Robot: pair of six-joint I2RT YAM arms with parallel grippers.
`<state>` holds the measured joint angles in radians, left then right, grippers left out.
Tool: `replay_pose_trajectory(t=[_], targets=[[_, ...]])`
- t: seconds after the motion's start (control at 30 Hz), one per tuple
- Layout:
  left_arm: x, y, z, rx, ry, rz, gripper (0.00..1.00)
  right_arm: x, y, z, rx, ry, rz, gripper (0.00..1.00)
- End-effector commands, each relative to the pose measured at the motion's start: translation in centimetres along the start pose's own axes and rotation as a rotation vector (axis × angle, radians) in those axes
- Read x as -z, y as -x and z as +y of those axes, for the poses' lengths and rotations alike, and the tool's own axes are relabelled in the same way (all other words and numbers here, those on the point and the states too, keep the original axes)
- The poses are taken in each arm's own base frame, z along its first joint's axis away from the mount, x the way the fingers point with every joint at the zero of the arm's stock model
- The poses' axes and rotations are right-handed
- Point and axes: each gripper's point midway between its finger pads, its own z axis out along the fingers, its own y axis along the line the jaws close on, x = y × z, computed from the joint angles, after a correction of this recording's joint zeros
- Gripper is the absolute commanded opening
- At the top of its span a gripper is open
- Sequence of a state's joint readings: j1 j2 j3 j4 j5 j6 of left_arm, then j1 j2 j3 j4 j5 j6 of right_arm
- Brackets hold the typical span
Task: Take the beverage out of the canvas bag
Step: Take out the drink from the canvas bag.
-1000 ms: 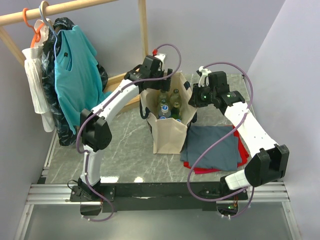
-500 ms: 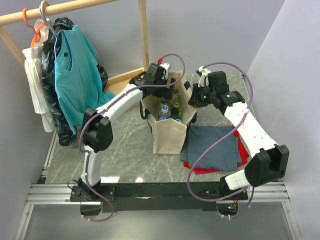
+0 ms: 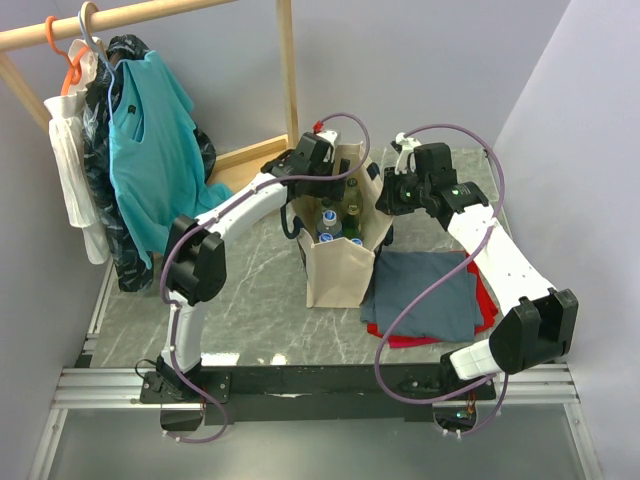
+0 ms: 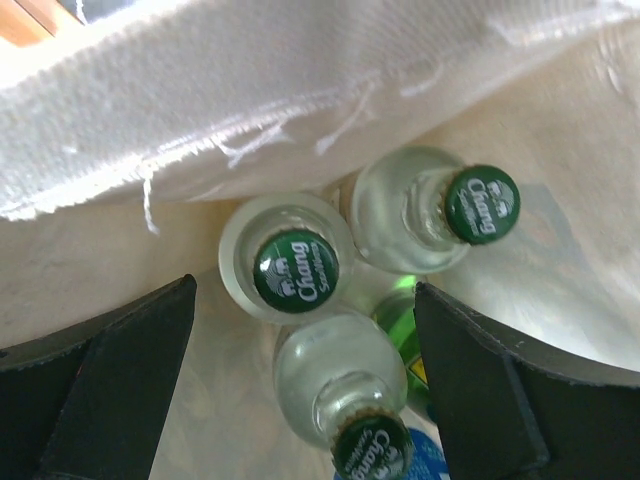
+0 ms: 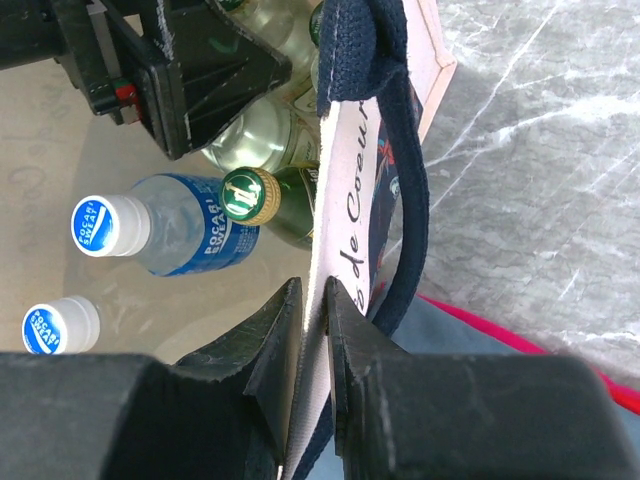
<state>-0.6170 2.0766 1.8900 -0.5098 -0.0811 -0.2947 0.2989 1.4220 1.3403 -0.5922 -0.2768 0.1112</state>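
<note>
Nearest the arm bases, a folded grey-blue cloth (image 3: 425,295) lies on the marble surface (image 3: 250,300) just right of the canvas bag (image 3: 338,275), which stands upright with every beverage still inside. At its right rim the right pincer (image 5: 312,300) stays clenched on the canvas wall, holding the mouth open. Farther back, the left pincer (image 4: 305,340), jaws spread wide and empty, has swung in over the mouth and hangs above a green-capped Chang bottle (image 4: 296,270). Descending to grip it looks next.
</note>
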Motion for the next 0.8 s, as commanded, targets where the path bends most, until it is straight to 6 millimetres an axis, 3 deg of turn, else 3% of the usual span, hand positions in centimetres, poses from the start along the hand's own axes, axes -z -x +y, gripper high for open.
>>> replay_pose_trajectory(t=[0.0, 0.13, 0.23, 0.53, 0.77], targets=[[2.6, 4.6, 0.4, 0.039, 0.027, -0.159, 0.96, 0.4, 1.2, 0.4, 0.031, 0.002, -0.033, 0.23], [4.5, 6.9, -0.1, 0.044, 0.005, -0.221, 0.96, 0.2, 1.1, 0.3, 0.031, 0.000, -0.031, 0.23], [5.1, 7.6, -0.2, 0.045, 0.006, -0.220, 0.96, 0.0, 1.2, 0.3, 0.031, 0.000, -0.029, 0.23], [4.6, 6.5, -1.0, 0.056, -0.032, -0.172, 0.99, 0.0, 1.3, 0.2, 0.031, -0.003, -0.027, 0.23], [3.6, 6.2, 0.2, 0.037, 0.034, -0.164, 0.99, 0.1, 1.3, 0.1, 0.033, -0.007, -0.030, 0.23]])
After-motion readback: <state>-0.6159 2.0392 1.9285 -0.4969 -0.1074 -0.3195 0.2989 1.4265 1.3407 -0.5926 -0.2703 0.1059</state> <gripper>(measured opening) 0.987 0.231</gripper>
